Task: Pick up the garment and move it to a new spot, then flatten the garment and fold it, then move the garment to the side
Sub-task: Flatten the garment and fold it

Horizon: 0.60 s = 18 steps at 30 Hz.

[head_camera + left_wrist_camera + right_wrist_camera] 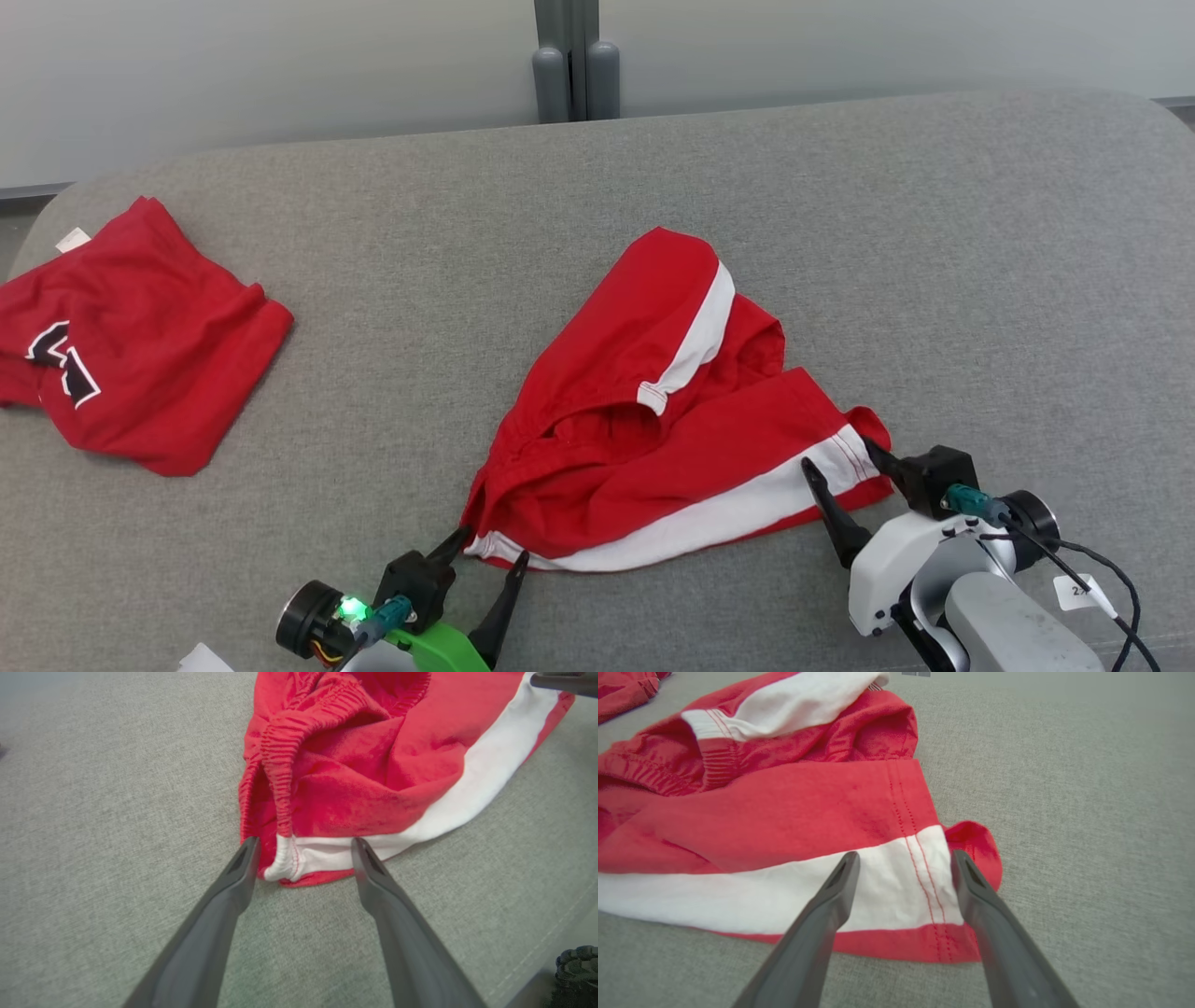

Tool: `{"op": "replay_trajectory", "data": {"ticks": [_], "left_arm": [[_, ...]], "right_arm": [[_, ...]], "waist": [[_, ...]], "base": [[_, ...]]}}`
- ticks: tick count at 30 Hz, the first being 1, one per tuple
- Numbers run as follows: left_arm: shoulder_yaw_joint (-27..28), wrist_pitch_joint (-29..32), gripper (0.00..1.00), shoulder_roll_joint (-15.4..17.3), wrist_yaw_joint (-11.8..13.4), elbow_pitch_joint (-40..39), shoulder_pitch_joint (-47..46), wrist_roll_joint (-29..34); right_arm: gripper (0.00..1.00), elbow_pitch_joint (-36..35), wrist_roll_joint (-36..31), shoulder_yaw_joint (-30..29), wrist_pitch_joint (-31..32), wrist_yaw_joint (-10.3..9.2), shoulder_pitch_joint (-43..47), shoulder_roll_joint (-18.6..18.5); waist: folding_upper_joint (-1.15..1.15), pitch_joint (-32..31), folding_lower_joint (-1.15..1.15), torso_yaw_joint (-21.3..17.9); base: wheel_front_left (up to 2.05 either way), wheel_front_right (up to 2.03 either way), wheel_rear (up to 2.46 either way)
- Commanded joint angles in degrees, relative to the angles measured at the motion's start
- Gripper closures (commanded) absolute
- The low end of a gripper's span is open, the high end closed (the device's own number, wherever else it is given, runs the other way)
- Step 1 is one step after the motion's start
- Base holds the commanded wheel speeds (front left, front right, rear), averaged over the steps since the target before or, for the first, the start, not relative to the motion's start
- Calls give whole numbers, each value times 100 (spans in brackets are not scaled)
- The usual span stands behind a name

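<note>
Left end effector [492, 545] and right end effector [837, 455] both stand spread wide and hold nothing. Each straddles one near corner of the garment [653, 439], a pair of red shorts with white side stripes.

In the left wrist view, the left end effector [304, 841] has the white waistband corner between its fingertips, with cloth just beside both of them. In the right wrist view, the right end effector [904, 853] sits over the stitched hem of the white stripe.

The garment lies rumpled between the two end effectors and beyond them. One leg is bunched and thrown over the other, and the waistband is puckered open. I judge that flattening, folding and the final move aside all remain to be done. Whether the first relocation has happened cannot be told from this. The stance looks ready for a two-corner grasp along the near edge.

Well out to the left of the left end effector, and farther away, a second red garment [140, 345] with black-and-white lettering lies on the grey tabletop [934, 233]. It takes up room on that side. Nothing lies between either end effector and its corner, though loose folds could bunch when pulled.
</note>
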Motion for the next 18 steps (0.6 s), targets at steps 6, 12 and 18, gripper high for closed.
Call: {"op": "replay_trajectory", "data": {"ticks": [6, 12, 18], "left_arm": [[-236, -2, 100, 4, -14, 187, -237, -254], [-152, -2, 100, 62, -14, -75, -113, -641], [113, -3, 100, 51, -14, -897, 149, -1175]], "right_arm": [[100, 227, 367, 341, -19, 1, -196, -59], [100, 89, 596, 480, -19, 1, -196, -145], [100, -692, 626, 309, -19, 1, 65, -332]], "waist": [[0, 17, 0, 18], [0, 6, 0, -12], [0, -50, 0, 4]], "base": [[0, 0, 0], [0, 0, 0], [0, 0, 0]]}}
